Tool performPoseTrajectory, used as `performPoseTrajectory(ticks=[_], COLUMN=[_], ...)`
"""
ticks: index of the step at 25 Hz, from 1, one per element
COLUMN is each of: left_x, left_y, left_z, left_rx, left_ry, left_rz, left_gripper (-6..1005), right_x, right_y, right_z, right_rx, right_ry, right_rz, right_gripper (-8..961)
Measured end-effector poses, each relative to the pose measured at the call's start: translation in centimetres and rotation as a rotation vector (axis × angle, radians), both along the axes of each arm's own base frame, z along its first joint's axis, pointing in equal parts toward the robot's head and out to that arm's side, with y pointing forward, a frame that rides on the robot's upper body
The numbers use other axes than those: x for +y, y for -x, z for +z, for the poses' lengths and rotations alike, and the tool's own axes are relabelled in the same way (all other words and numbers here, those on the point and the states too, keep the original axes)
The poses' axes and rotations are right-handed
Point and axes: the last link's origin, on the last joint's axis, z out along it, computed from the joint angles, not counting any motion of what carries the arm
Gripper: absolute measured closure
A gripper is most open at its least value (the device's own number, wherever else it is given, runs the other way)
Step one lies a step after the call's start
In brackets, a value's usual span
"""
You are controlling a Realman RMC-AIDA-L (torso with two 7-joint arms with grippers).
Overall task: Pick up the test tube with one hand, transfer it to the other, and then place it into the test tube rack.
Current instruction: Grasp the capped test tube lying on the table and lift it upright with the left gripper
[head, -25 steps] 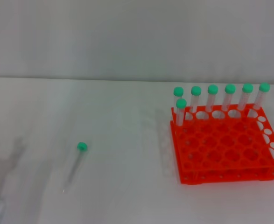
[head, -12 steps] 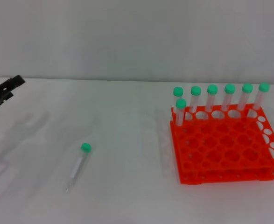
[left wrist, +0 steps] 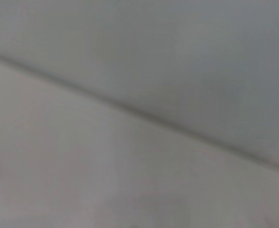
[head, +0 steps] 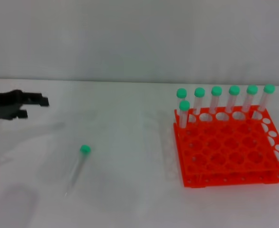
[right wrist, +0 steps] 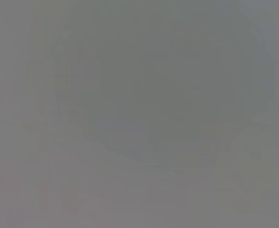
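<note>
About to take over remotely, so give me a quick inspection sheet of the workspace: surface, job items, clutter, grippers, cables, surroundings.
Surface: white table, bare between items.
Job's things: test tube lying flat, green cap toward the wall, ungripped; orange test tube rack at right, seven capped tubes upright along its back and left side.
Clutter: nothing seen.
Grippers: left gripper over the table's far left, apart from the tube, fingers fully open; right gripper not in view.
Cables: nothing seen.
Surroundings: plain grey wall.

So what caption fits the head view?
Left gripper reaches in while test tube lies on table, left of orange rack.
</note>
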Motion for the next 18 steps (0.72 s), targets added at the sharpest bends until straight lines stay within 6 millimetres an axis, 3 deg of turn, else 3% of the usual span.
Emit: performPoseTrajectory(ticks=[13,18], left_x=[1.2,1.1], left_y=[-5.0,-7.0], left_z=[-0.1,-1.5], left_rx=[0.235,0.337], left_ry=[0.334,0.453], left_rz=[0.222,0.25], left_gripper=[120,119], right_x=[0.7,0.9], right_y=[0.8,1.0], right_z=[-0.1,-0.3], right_rx=[0.0,0.004], right_ry=[0.003,0.011], right_rz=[0.019,0.018], right_gripper=[93,93])
